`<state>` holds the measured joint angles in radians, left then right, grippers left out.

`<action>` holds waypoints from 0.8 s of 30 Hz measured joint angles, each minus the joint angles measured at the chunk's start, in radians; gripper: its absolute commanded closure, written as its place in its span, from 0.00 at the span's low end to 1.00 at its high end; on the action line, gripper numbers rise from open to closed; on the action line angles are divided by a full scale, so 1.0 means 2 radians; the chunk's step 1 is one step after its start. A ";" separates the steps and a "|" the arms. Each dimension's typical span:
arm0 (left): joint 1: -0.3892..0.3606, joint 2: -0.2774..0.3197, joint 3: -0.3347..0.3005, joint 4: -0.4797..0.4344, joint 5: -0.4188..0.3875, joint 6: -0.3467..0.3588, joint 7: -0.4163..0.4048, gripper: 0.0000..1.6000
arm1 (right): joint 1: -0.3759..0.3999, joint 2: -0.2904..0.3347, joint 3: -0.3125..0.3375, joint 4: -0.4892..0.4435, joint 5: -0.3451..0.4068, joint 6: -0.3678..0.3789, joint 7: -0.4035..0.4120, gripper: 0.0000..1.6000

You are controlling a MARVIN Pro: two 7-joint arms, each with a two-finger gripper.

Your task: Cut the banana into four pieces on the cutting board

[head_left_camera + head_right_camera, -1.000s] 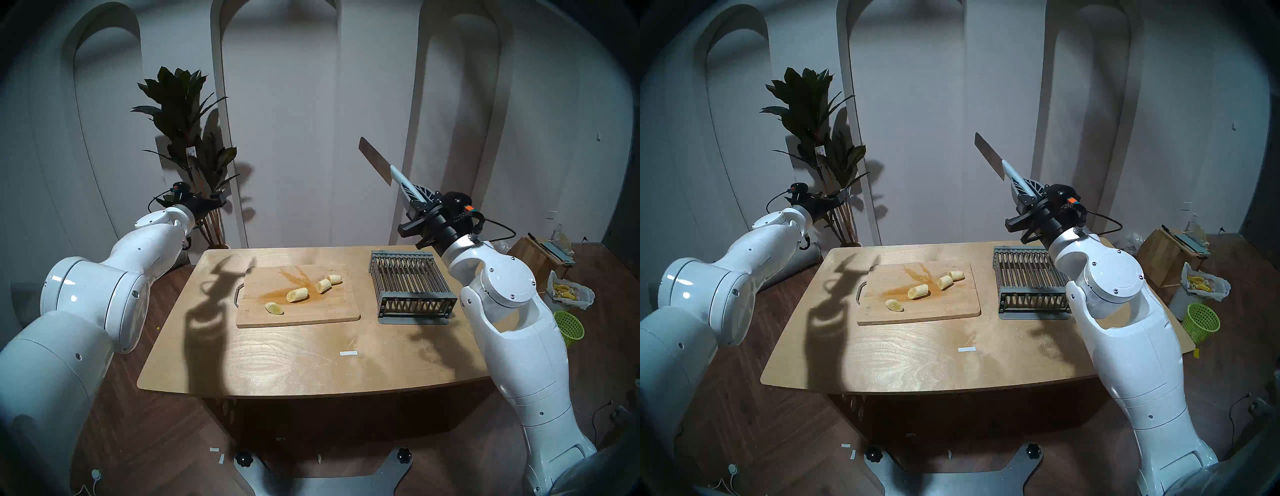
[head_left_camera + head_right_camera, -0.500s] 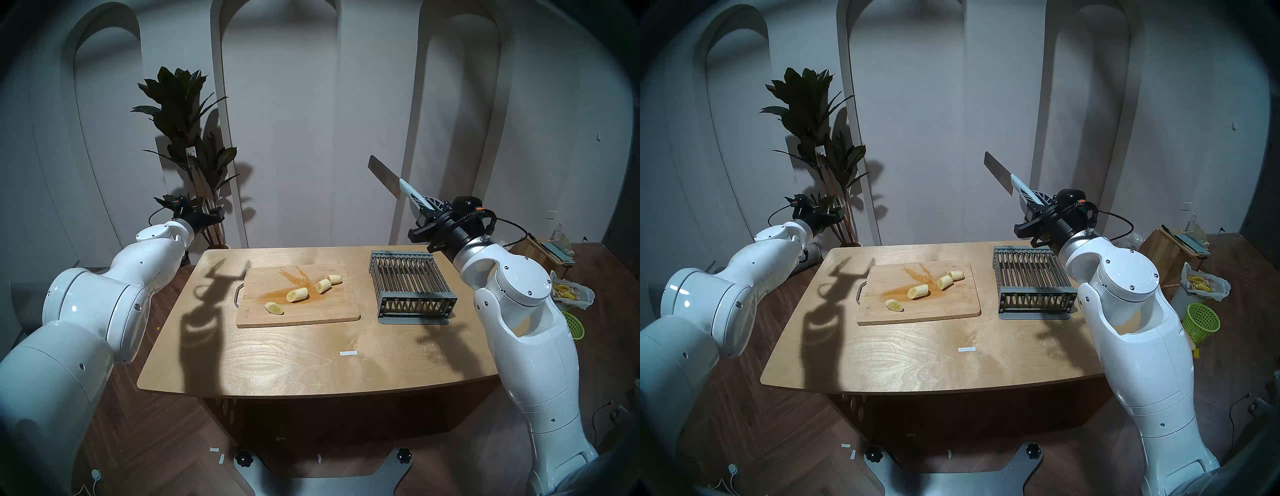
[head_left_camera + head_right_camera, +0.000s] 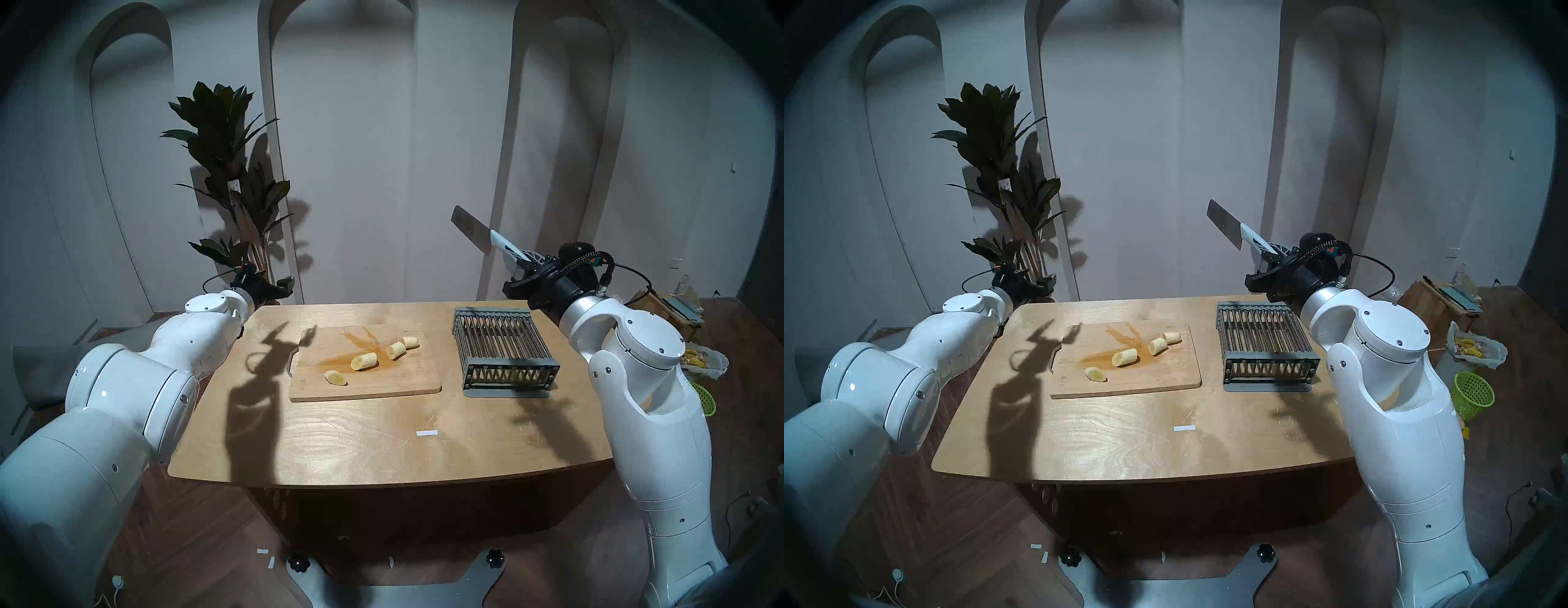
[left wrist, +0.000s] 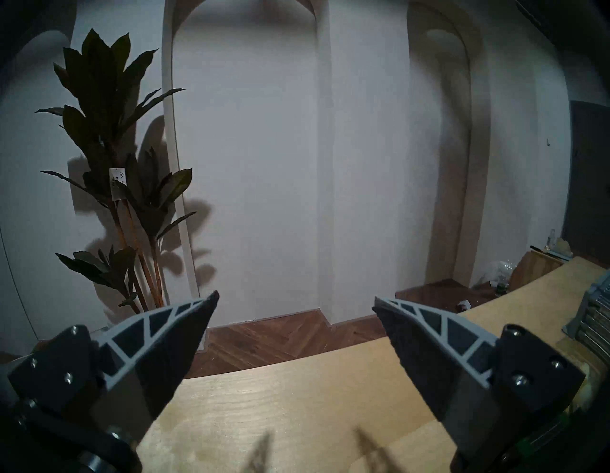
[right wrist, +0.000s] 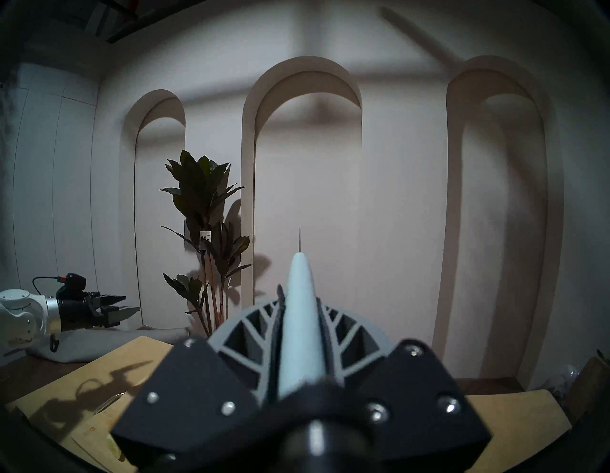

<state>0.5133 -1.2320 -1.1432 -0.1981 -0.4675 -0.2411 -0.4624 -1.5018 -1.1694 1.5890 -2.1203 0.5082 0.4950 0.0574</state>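
The banana lies cut into several short cream-yellow chunks [image 3: 364,361] [image 3: 1124,357] in a diagonal row on the cutting board [image 3: 382,384] [image 3: 1157,375], over its orange-brown stain. My right gripper [image 3: 519,261] [image 3: 1272,254] [image 5: 298,297] is shut on the white handle of a knife [image 3: 471,229] [image 3: 1225,223], held in the air above the far edge of the rack, blade pointing up and left. My left gripper [image 3: 284,283] [image 3: 1045,282] [image 4: 295,300] is open and empty, just above the table's back left corner, away from the board.
A grey slatted rack [image 3: 502,344] stands on the table right of the board. A strip of white tape [image 3: 426,433] lies near the table's front. A potted plant [image 3: 237,170] stands behind the left arm. A white bag of peels [image 3: 695,358] and a green basket [image 3: 702,399] are on the floor at right.
My right arm has lowered and drawn right with the knife still held. My left arm has dropped and swung right to the table's back left corner, gripper still open.
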 measured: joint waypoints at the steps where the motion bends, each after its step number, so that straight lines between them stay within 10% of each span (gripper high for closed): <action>1: 0.001 0.000 0.001 -0.001 0.001 -0.001 0.000 0.00 | 0.000 -0.001 0.001 -0.001 0.002 0.003 -0.001 1.00; 24: 0.004 0.053 -0.042 -0.009 -0.019 -0.044 0.059 0.00 | -0.002 -0.026 0.026 -0.007 0.048 0.081 -0.040 1.00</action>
<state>0.5209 -1.1257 -1.2268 -0.2164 -0.5052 -0.3285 -0.3441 -1.5054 -1.2211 1.6406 -2.1348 0.6039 0.6576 -0.0224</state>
